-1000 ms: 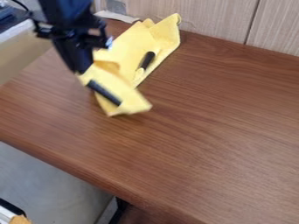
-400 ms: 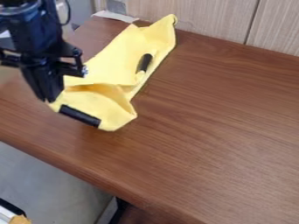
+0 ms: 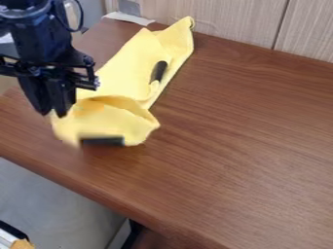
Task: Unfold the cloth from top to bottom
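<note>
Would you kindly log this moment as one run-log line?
gripper: open, at lower-left of yellow cloth | cloth: rumpled, not flat | black strip: along cloth's lower edge

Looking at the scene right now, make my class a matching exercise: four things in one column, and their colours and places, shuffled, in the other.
Things
1. Table
2. Gripper
3. Cloth
4. Wall

Descriptions
A. Yellow, rumpled, with dark pieces on it
B. Pale, behind the work surface
C. Brown, with a wood grain
D. Black, at the view's left

Right pairs: 1-C, 2-D, 3-A, 4-B
</note>
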